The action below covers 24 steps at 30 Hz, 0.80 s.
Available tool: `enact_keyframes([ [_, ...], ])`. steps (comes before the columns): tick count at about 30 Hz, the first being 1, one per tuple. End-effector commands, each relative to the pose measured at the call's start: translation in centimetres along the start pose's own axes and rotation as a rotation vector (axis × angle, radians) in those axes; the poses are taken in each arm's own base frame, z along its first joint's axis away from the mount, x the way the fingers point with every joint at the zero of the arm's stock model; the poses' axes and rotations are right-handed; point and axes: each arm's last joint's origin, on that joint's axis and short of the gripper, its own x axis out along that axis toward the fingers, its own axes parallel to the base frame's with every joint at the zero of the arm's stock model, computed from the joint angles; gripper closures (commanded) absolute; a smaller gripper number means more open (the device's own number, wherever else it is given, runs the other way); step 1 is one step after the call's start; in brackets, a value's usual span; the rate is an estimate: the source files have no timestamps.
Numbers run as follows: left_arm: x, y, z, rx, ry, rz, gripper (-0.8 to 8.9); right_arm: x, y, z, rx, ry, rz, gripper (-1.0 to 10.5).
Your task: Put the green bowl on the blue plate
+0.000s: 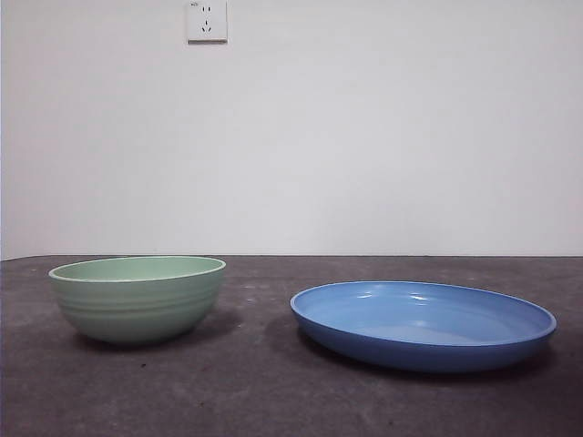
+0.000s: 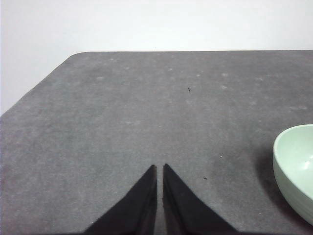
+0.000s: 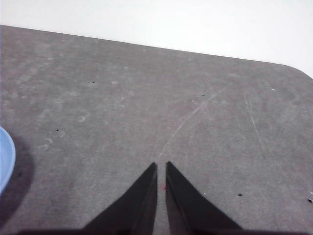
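Note:
The green bowl [image 1: 138, 296] stands upright on the dark table at the left of the front view. The blue plate [image 1: 423, 323] lies flat to its right, with a gap between them. Neither gripper shows in the front view. My left gripper [image 2: 159, 168] is shut and empty above bare table, with the bowl's rim [image 2: 296, 166] at the edge of its view, apart from it. My right gripper [image 3: 161, 165] is shut and empty above bare table, with a sliver of the plate [image 3: 6, 159] at the edge of its view.
The dark grey table [image 1: 255, 382] ends at a white wall with a socket [image 1: 207, 20]. The table's rounded corners show in both wrist views [image 2: 78, 55] [image 3: 301, 71].

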Motion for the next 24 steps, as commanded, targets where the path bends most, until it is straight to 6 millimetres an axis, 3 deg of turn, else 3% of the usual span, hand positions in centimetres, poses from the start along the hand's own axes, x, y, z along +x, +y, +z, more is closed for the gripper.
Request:
enact_keyframes([
  [1, 0.2, 0.0, -0.7, -0.004, 0.024, 0.001, 7.93, 0.0, 0.0, 0.0, 0.017, -0.013, 0.000, 9.2],
  [17, 0.1, -0.2, -0.3, -0.101, 0.017, -0.047, 7.98, 0.0, 0.3, 0.4, 0.254, -0.030, 0.118, 9.3],
  [24, -0.4, -0.4, 2.0, -0.207, -0.004, -0.096, 7.98, -1.3, 0.2, 3.7, 0.386, -0.106, 0.167, 9.3],
])
